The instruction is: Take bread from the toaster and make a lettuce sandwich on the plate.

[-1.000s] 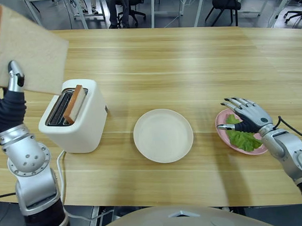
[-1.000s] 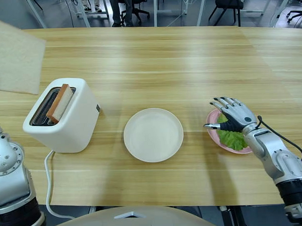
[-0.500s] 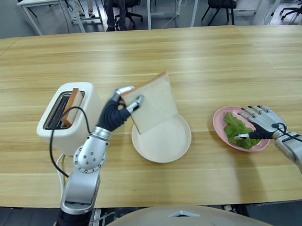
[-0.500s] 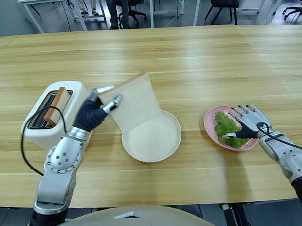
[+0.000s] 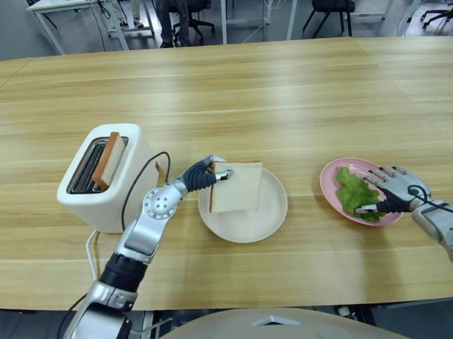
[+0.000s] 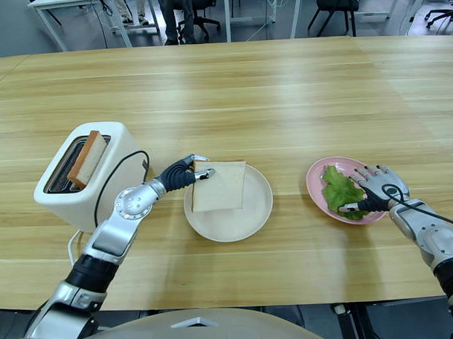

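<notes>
Scanning every surface for lettering — nothing legible on the toaster [image 5: 116,192], the plate [image 5: 247,228] or the table [image 5: 283,86].

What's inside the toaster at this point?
One bread slice stands in the toaster, top sticking out, lower part hidden by the slot. The other slot looks empty, though its depth is dark.
</notes>
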`<act>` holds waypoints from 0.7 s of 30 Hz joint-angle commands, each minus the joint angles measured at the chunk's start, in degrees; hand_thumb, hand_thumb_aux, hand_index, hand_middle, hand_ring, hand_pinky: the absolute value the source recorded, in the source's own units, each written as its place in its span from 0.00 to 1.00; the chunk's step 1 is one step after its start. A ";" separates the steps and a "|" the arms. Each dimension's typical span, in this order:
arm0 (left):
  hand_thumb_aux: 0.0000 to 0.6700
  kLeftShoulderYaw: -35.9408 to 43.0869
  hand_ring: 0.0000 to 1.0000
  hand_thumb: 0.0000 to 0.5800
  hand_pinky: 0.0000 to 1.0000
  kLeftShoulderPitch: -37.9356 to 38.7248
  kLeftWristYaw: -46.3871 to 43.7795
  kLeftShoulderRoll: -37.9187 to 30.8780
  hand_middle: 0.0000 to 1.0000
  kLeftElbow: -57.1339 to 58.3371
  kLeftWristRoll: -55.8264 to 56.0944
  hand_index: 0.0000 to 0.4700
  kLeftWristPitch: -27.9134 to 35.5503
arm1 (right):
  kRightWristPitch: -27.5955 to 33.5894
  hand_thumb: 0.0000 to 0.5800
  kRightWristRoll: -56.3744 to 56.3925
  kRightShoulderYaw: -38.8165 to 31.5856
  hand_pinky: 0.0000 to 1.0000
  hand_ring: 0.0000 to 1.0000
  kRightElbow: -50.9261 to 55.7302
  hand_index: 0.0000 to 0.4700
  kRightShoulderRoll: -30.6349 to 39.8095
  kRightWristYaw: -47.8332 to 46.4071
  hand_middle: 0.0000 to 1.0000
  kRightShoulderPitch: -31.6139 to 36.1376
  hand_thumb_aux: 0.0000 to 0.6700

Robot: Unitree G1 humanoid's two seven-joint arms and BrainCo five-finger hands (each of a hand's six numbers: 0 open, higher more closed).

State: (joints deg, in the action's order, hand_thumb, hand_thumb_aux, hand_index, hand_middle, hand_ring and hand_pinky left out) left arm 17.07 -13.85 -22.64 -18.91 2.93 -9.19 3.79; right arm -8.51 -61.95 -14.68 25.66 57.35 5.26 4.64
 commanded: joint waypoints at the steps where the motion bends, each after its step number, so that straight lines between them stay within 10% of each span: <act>1: 1.00 1.12 1.00 1.00 1.00 -1.72 -0.61 1.68 1.00 4.73 -0.68 0.98 -1.10 | 0.05 0.00 0.49 -1.69 0.00 0.00 2.56 0.00 0.12 -0.20 0.00 0.57 0.00; 6: 1.00 3.63 1.00 1.00 1.00 -1.08 -2.82 2.30 1.00 7.98 -2.27 0.98 0.96 | -0.32 0.00 1.29 -2.55 0.00 0.00 3.94 0.00 0.17 -0.77 0.00 0.43 0.00; 9: 1.00 5.88 1.00 1.00 1.00 -0.15 -4.56 0.96 1.00 8.80 -4.57 0.98 3.13 | -0.60 0.58 1.73 -3.01 0.00 0.00 4.68 0.34 0.26 -1.11 0.00 0.43 0.35; 10: 1.00 6.72 1.00 1.00 1.00 -0.01 -4.76 0.30 1.00 9.18 -5.94 0.98 3.84 | -0.67 0.58 1.86 -3.16 0.00 0.00 4.78 0.34 0.27 -1.20 0.00 0.42 0.35; 11: 0.00 7.83 1.00 0.00 1.00 0.00 -4.95 -0.63 1.00 9.71 -7.66 0.00 4.09 | -0.81 0.97 2.11 -3.22 0.00 0.00 4.81 0.81 0.25 -1.04 0.00 0.37 0.83; 12: 0.00 8.89 0.88 0.00 0.88 -0.05 -4.92 -1.59 0.88 10.19 -9.49 0.00 4.11 | -0.91 1.00 2.33 -3.30 0.00 0.00 4.81 0.98 0.22 -0.96 0.00 0.35 1.00; 14: 0.00 10.21 0.55 0.00 0.55 -0.24 -4.41 -2.87 0.55 10.42 -12.13 0.00 3.55 | -1.09 1.00 2.80 -3.50 0.00 0.00 4.61 0.98 0.17 -1.07 0.00 0.29 1.00; 21: 0.00 10.22 0.22 0.00 0.22 -1.48 3.52 -4.26 0.22 7.70 -20.94 0.00 0.40 | -2.39 1.00 5.02 -3.03 0.00 0.00 3.42 0.98 0.20 0.22 0.00 0.80 1.00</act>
State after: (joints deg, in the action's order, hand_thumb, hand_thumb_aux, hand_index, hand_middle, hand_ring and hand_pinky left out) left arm 26.51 -14.86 -21.79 -22.19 11.10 -26.41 4.91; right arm -9.98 -57.77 -17.22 29.22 57.40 5.52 5.77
